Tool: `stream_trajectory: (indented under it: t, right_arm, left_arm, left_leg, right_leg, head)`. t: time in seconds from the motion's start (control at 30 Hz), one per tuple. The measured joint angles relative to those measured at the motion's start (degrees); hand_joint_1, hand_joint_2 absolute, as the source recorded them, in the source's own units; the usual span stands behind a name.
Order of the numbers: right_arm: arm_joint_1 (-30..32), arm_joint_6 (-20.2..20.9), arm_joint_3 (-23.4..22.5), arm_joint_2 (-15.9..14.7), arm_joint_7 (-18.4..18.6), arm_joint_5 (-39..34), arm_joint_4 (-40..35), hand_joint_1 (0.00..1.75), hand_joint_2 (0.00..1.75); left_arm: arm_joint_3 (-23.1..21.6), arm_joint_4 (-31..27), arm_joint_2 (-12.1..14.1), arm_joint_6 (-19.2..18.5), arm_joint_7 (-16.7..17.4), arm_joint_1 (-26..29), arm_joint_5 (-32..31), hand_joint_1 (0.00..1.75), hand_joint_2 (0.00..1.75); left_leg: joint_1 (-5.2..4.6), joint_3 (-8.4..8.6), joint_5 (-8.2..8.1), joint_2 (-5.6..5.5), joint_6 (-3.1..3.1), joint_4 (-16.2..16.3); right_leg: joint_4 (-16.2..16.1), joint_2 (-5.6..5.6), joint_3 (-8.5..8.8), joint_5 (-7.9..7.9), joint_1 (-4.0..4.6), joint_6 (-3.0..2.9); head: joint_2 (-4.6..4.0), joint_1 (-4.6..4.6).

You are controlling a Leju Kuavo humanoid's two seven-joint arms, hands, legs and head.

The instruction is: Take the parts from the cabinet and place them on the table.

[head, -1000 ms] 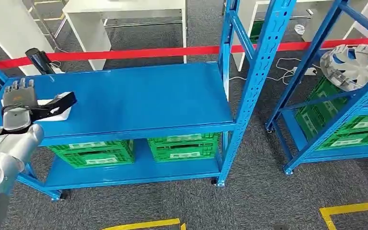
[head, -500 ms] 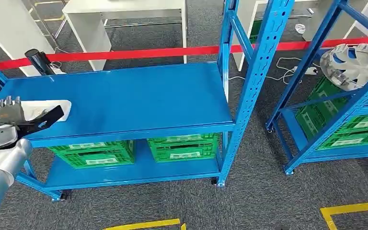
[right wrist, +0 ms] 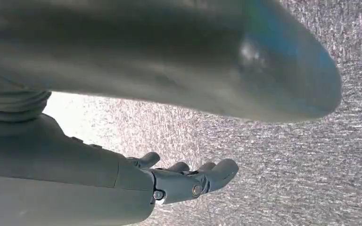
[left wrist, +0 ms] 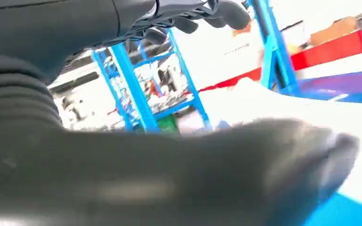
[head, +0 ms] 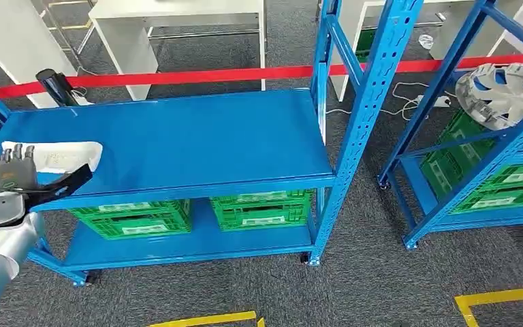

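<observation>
The left hand (head: 12,182) hovers with fingers spread and empty at the near left edge of the blue surface (head: 197,139), just beside the white part (head: 65,155) lying flat there, seemingly delivered. The right hand (right wrist: 188,181) hangs loosely open, holding nothing, above grey carpet (right wrist: 311,169).

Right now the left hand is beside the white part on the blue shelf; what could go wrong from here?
1. The white part lies near the front left corner of the blue shelf; a nudge from the left hand might push it off.
2. The hand's thumb points across the shelf's front edge and could catch on it.
3. The right hand hangs open over the floor, so it cannot help.
</observation>
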Motion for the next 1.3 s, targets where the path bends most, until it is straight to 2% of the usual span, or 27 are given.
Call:
stream_trajectory:
  t: [0.47, 0.83, 1.1, 1.3]
  right_arm:
    - [0.01, 0.0, -0.59, 0.0, -0.18, 0.0, 0.0, 0.0, 0.0]
    - [0.02, 0.7, -0.68, 0.0, -1.16, 1.05, 0.0, 0.0, 0.0]
    - [-0.05, 0.94, -0.79, 0.11, -1.14, 1.71, 0.0, 0.0, 0.0]
    - [-0.06, 0.92, -0.79, 0.28, -0.94, 2.08, 0.0, 0.0, 0.0]
  left_arm:
    - [-0.02, 0.0, 0.0, 1.09, -1.0, 1.95, -0.61, 0.0, 1.75]
    - [-0.28, -0.3, -0.52, 7.36, -10.92, 4.29, -7.32, 0.0, 1.75]
    - [-0.55, -1.14, -4.48, 9.9, -12.85, 4.24, -8.81, 0.0, 1.75]
    - [-2.01, -1.25, -8.48, 8.87, -13.2, 3.06, -8.83, 0.0, 1.75]
  left_leg:
    - [0.0, -0.01, -0.02, 0.0, -0.02, 0.0]
    - [0.0, 0.01, -0.04, 0.0, -0.04, 0.0]
    - [-0.04, 0.01, -0.05, -0.04, -0.03, 0.05]
    - [-0.05, 0.01, -0.05, -0.08, -0.02, 0.07]
  right_leg:
    - [0.0, 0.0, 0.0, 0.0, 0.01, 0.0]
    - [-0.02, 0.01, -0.02, -0.01, 0.01, 0.01]
    - [-0.04, -0.02, 0.0, 0.0, -0.03, 0.02]
    - [-0.04, -0.02, 0.02, 0.0, -0.05, 0.02]
  head:
    - [0.0, 0.0]
    - [0.0, 0.0]
    - [0.0, 0.0]
    - [0.0, 0.0]
